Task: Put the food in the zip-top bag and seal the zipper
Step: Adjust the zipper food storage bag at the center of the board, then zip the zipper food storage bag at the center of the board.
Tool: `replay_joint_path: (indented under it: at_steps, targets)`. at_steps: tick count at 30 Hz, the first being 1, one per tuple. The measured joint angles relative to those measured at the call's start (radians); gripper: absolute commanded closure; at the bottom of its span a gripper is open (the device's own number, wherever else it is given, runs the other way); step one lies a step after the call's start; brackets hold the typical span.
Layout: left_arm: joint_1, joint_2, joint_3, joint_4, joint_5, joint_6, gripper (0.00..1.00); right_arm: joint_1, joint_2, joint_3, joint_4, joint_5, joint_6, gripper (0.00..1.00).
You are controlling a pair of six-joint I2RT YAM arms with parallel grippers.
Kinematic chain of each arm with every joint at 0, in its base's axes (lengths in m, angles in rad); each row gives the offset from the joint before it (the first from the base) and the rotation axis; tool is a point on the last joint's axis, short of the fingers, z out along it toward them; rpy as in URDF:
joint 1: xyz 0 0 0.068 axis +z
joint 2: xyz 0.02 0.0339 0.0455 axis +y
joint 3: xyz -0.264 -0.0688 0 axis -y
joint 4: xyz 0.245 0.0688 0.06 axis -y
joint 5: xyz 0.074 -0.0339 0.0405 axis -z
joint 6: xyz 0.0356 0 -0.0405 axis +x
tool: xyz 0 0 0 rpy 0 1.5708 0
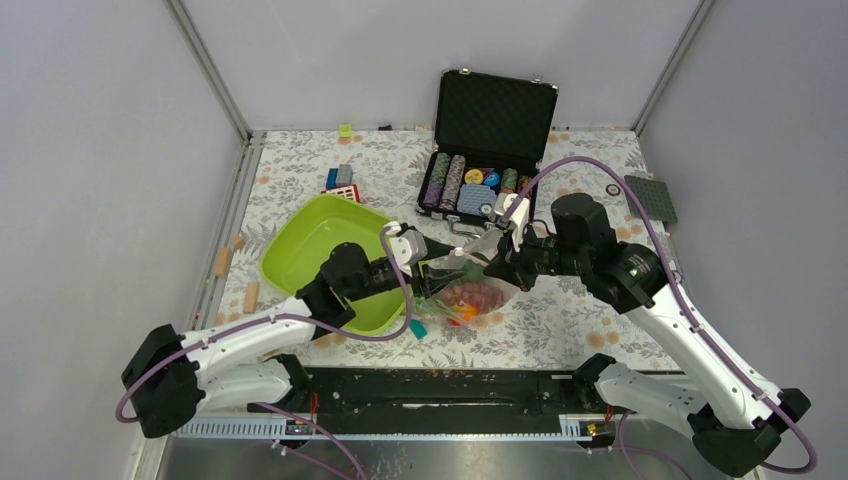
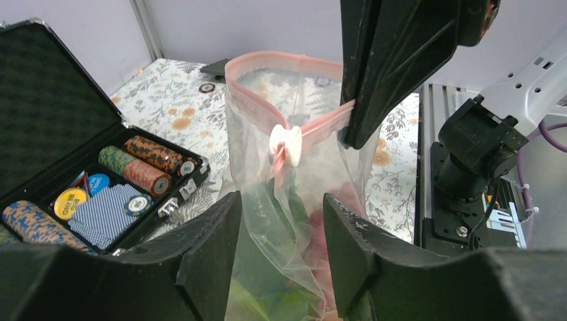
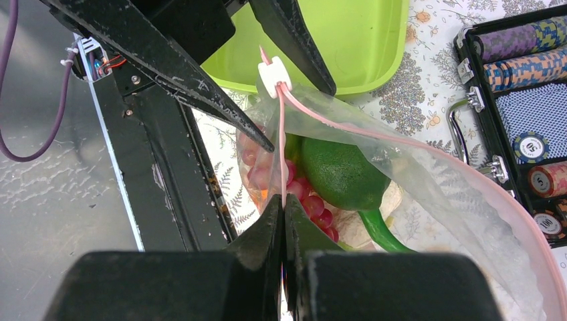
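Note:
The clear zip-top bag (image 1: pixel 470 292) hangs between my two grippers, just above the table. Inside it lie a dark green fruit (image 3: pixel 341 174), purple-red grapes (image 3: pixel 309 200), a green pod (image 3: pixel 378 231) and an orange fruit (image 1: pixel 462 313). My right gripper (image 3: pixel 283 208) is shut on one lip of the pink zipper (image 3: pixel 374 130). The white slider (image 3: pixel 274 72) sits partway along the strip. The strip is parted between the slider and my right gripper, and the mouth beyond it gapes open (image 2: pixel 267 63). My left gripper (image 2: pixel 281 251) is open, with the bag between its fingers just short of the slider (image 2: pixel 286 144).
The lime-green tray (image 1: pixel 300 250) lies left of the bag under my left arm. An open black case of poker chips (image 1: pixel 480 175) stands behind the bag. Coloured blocks (image 1: pixel 342 180) lie at the back left and a teal block (image 1: pixel 418 328) beside the bag.

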Motion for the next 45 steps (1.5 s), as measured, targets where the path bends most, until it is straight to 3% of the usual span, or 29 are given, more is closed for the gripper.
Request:
replay_joint_path:
  at_steps: [6,12,15,17,18,23,28,33,45]
  targets:
    - [0.012,0.025,0.009,0.047,0.044,-0.003,0.58,0.0,0.0,0.0,0.0,0.0,0.001,1.0]
    - [0.013,0.051,0.019,0.071,0.075,-0.024,0.72,0.0,0.002,0.0,0.0,0.008,0.003,1.0]
    - [0.014,0.051,0.021,0.076,0.1,-0.032,0.86,0.0,0.003,0.0,0.0,0.019,0.003,1.0]
    - [0.015,0.048,0.022,0.076,0.117,-0.037,1.0,0.0,0.005,0.0,0.0,0.026,0.003,1.0]
    - [0.015,0.046,0.022,0.075,0.125,-0.037,1.0,0.0,0.006,0.0,0.0,0.028,0.004,1.0]
    - [0.016,0.02,0.022,0.047,0.157,-0.03,1.0,0.003,0.014,0.014,-0.008,0.052,-0.001,0.61]
    - [0.016,0.004,0.023,0.017,0.181,-0.007,1.0,0.003,0.016,0.075,-0.039,0.014,-0.077,0.48]
    - [0.016,0.004,0.067,-0.07,0.201,0.02,1.0,0.003,0.016,0.132,-0.03,-0.098,-0.17,0.41]
    - [0.016,0.004,0.108,-0.157,0.221,0.044,1.0,0.016,0.154,0.178,-0.022,-0.248,-0.264,0.43]
